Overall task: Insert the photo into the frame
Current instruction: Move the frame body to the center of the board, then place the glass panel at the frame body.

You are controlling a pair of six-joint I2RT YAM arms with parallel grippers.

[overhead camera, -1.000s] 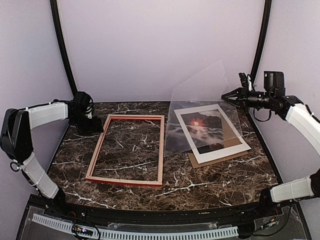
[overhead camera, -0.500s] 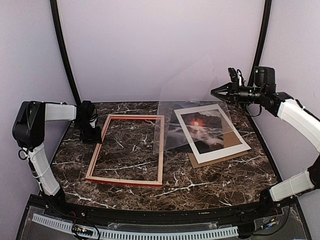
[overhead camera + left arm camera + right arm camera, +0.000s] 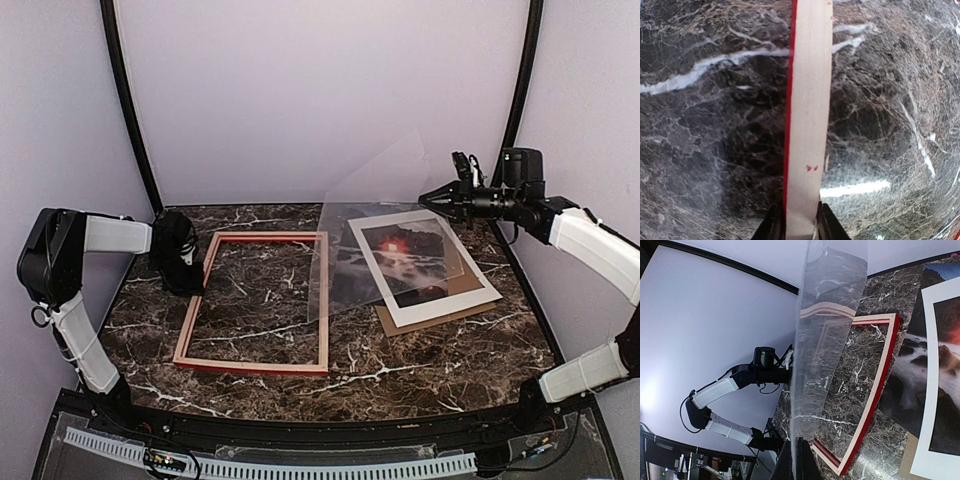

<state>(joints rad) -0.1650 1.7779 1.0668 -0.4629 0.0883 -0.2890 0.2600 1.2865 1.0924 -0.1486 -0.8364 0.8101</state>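
The frame (image 3: 250,365) lies flat left of centre, pale wood back up, red on its outer edge. My left gripper (image 3: 190,275) is shut on its left bar; in the left wrist view the bar (image 3: 807,100) runs up from between the left gripper's (image 3: 800,220) black fingers (image 3: 771,227). The photo (image 3: 405,255), dark with a red sun glow, lies at right under a white mat (image 3: 440,305). My right gripper (image 3: 425,198) is shut on the right edge of a clear sheet (image 3: 380,230) that hangs tilted over the photo and the frame's right bar.
A brown backing board (image 3: 395,325) lies beneath the mat and photo. In the right wrist view the clear sheet (image 3: 825,340) rises from the right gripper (image 3: 796,460), with the frame (image 3: 871,392) and photo (image 3: 910,385) beyond. Lilac walls and black posts enclose the table.
My left gripper has moved onto the frame's left bar and shut on it. The right gripper has carried the clear sheet leftward, towards the frame.
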